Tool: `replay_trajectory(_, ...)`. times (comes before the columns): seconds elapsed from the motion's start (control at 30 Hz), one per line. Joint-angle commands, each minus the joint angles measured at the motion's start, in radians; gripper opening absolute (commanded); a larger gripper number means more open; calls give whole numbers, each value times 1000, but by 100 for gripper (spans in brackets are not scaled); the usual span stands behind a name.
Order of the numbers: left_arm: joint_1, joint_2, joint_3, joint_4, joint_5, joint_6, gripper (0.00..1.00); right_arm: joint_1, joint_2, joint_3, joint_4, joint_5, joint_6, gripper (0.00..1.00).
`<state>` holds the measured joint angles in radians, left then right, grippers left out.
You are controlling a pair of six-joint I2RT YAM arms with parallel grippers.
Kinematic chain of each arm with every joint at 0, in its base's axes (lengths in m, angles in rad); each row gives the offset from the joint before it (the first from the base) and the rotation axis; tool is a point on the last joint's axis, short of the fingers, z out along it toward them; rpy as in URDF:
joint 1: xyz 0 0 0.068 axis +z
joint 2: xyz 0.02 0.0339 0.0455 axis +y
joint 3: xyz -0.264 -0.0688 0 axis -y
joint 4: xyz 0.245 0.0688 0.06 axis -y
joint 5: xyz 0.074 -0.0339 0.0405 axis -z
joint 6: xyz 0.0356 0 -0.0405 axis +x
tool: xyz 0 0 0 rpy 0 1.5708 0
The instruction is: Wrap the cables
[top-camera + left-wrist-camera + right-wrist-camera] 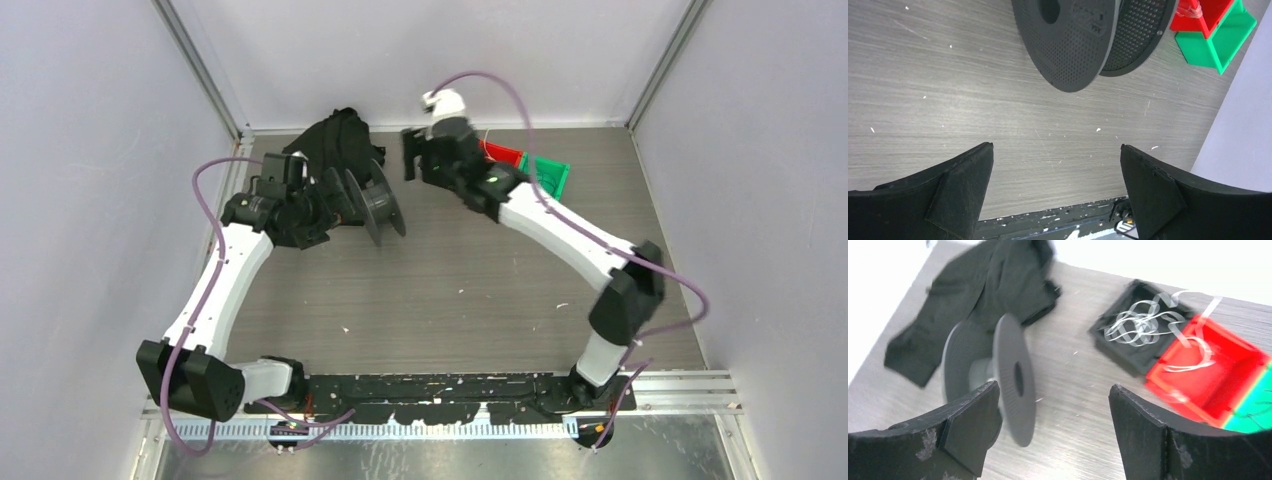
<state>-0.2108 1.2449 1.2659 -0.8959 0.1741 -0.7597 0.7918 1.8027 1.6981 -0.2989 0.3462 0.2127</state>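
the cables (pixel 1139 322) are seen as very thin white strands, curled into a loose tangle of loops and slightly blurred; they are lying in a black bin (pixel 1124 361) ahead and to the right of the right hand (pixel 1053 432), with a few curls carried over into the red bin (pixel 1235 365) beside it. the right hand is released, fingers spread wide, nothing between them. a dark grey spool (pixel 1015 382) is stood on edge just ahead to its left. the left hand (pixel 1055 187) is likewise released and empty above the table (pixel 948 100)
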Motion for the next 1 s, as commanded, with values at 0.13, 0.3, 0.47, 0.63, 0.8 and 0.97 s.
replay_trajectory(0.13,-26,86,61,57,-38,124,100,-321,-39,91,-268,-44,154,83)
replay_trajectory(0.3,-33,120,103,28,-61,150,100,-421,193,339,-517,-79,94,73)
replay_trajectory(0.47,-38,132,111,39,-60,134,100,-454,363,504,-633,-44,58,75)
replay_trajectory(0.63,-65,137,106,84,-67,94,100,-461,416,559,-643,-72,150,70)
replay_trajectory(0.8,-108,178,134,100,-136,0,98,-465,454,616,-670,-37,296,62)
replay_trajectory(0.97,-131,249,164,97,-261,-109,91,-476,470,619,-671,-1,465,64)
